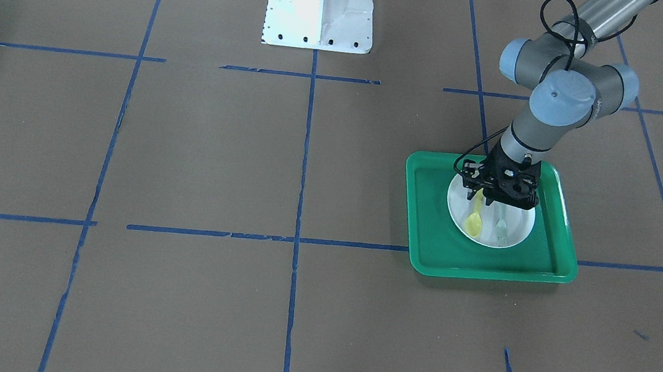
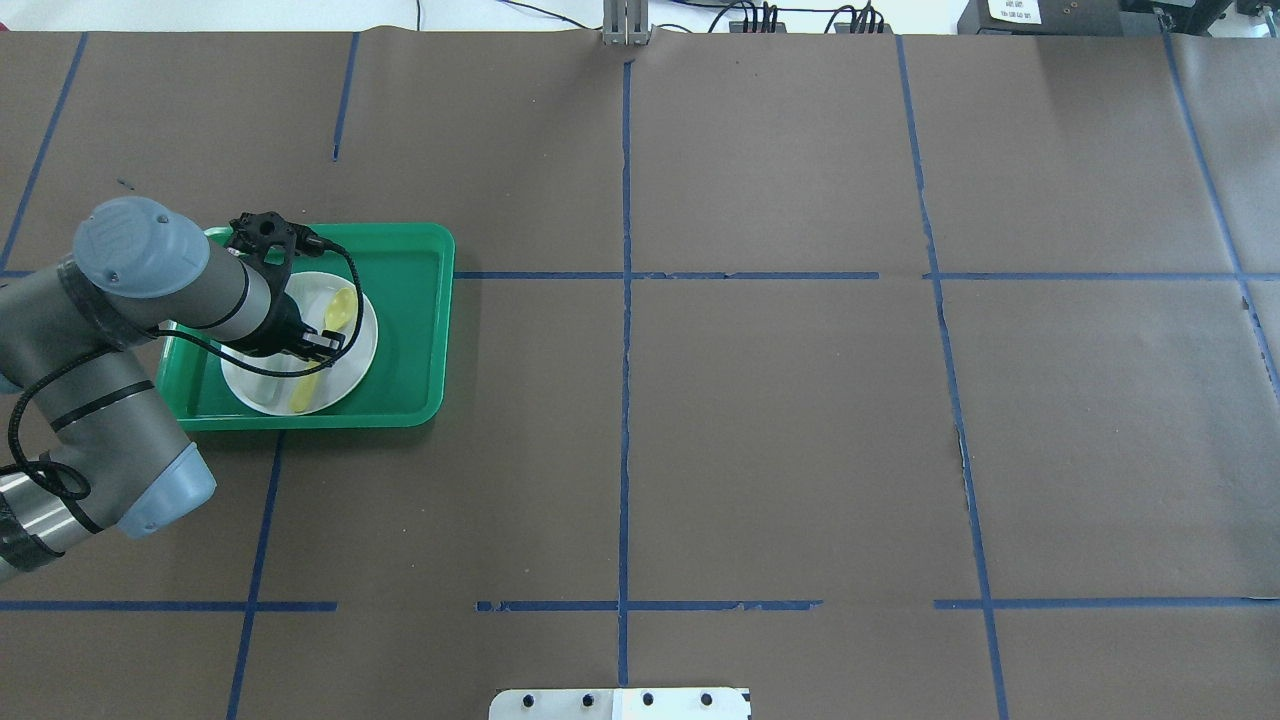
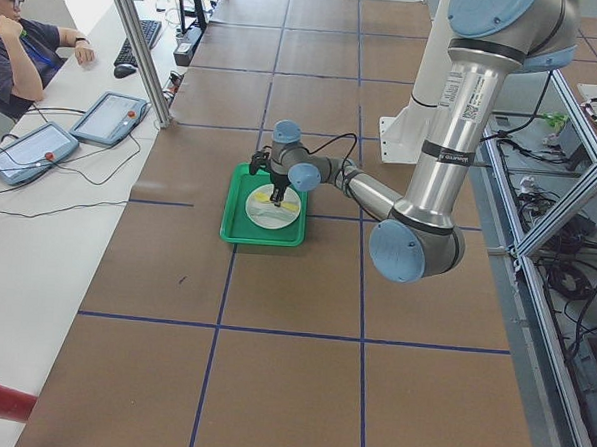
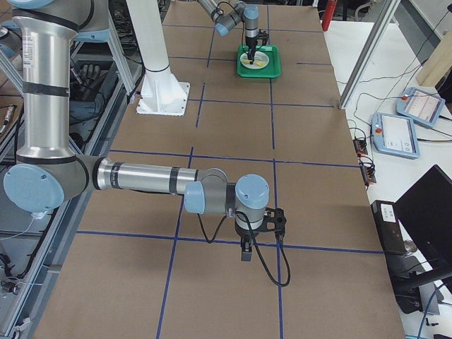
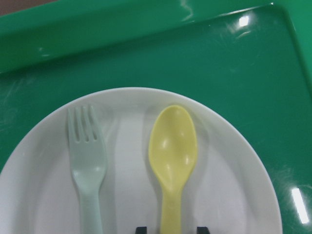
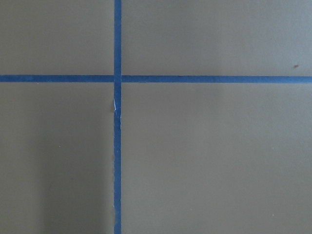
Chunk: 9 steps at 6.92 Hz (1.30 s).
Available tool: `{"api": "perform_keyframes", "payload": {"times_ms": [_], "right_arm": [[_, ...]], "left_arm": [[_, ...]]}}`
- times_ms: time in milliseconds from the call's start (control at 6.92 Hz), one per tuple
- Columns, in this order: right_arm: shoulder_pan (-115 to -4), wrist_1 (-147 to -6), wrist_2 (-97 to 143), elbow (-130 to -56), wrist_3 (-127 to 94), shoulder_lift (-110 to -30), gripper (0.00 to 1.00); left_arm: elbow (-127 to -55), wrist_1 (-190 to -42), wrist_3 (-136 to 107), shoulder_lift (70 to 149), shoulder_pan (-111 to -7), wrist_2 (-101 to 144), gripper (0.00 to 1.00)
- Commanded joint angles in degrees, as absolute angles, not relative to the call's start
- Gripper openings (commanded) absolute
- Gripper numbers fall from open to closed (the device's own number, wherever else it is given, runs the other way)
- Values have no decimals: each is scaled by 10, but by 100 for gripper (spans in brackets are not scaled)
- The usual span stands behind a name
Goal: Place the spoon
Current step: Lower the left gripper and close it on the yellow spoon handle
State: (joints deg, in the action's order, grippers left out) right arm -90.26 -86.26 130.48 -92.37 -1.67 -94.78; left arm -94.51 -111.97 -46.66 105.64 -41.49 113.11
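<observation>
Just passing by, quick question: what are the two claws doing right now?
Left gripper: open, astride the spoon handle.
Right gripper: cannot tell.

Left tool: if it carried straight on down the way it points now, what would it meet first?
Probably the white plate: the left tool has its fingertips either side of the spoon handle, so they would land on the plate with the handle between them. Height above it is unclear.

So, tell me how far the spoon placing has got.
Done: the spoon lies flat on the white plate beside the fork, inside the green tray. In hand: the left gripper hangs open astride the spoon's handle, seemingly clear of it. Left: probably only lifting the arm away.
</observation>
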Motion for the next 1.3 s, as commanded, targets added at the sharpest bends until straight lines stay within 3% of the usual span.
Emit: {"api": "perform_keyframes", "payload": {"times_ms": [0,1011,1156], "right_arm": [[-903,-863,1305,-924,-17,-948,100],[-903,-862,1305,-924,-17,-947,100],[-903,-862,1305,-924,-17,-948,100]], "left_arm": [[-945,-1120,-466,1056,-415,1132,33],[-945,-1113,-465,1056,-415,1134,30],[-948,-1110,-465,1056,-415,1139,17]]}}
